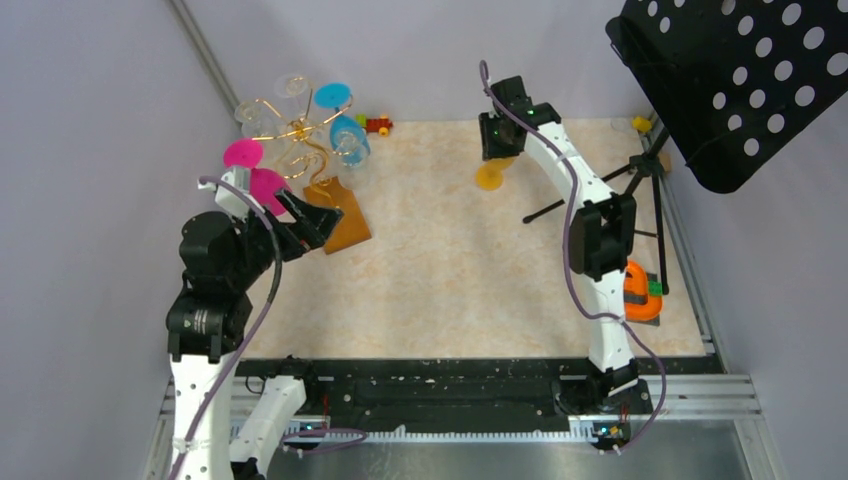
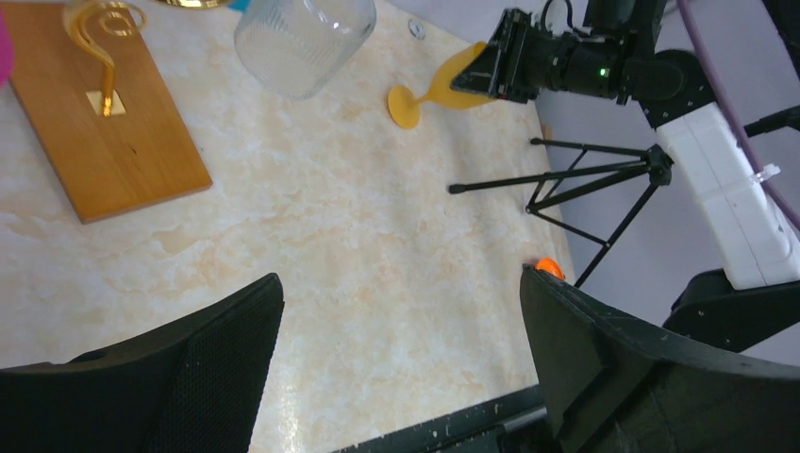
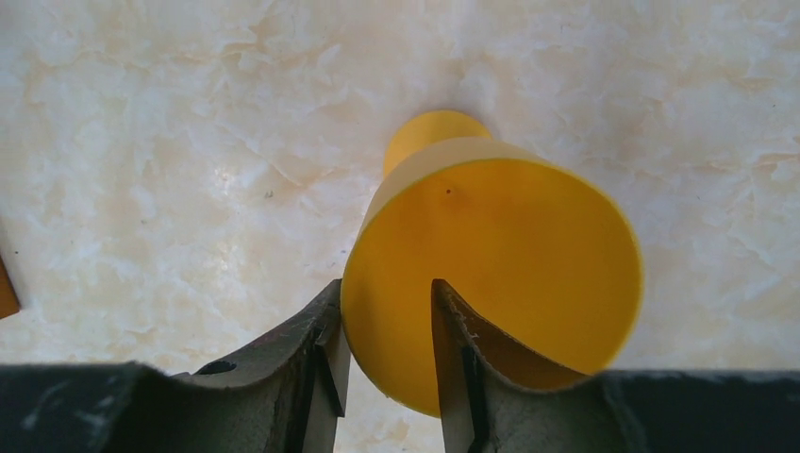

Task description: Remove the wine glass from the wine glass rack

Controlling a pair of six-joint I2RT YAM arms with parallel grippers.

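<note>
The wine glass rack point(image 1: 300, 135), gold wire on a brown wooden base point(image 1: 338, 212), stands at the back left. Pink point(image 1: 243, 153), blue point(image 1: 333, 95) and clear glasses hang on its arms. My left gripper point(image 1: 300, 225) is open and empty beside the base. In the left wrist view its fingers point(image 2: 236, 359) frame bare table, with the base point(image 2: 104, 132) and a clear glass point(image 2: 302, 42) beyond. My right gripper point(image 3: 387, 293) is opening at the rim of a yellow wine glass point(image 3: 509, 245), one finger inside the bowl. The glass point(image 1: 490, 177) is tilted, its foot point(image 2: 404, 106) at the table.
A black perforated music stand point(image 1: 740, 80) on a tripod point(image 1: 600, 195) stands at the right. An orange object point(image 1: 640, 295) lies near the right arm. Small toys point(image 1: 378, 125) sit at the back beside the rack. Grey walls close the left and back sides.
</note>
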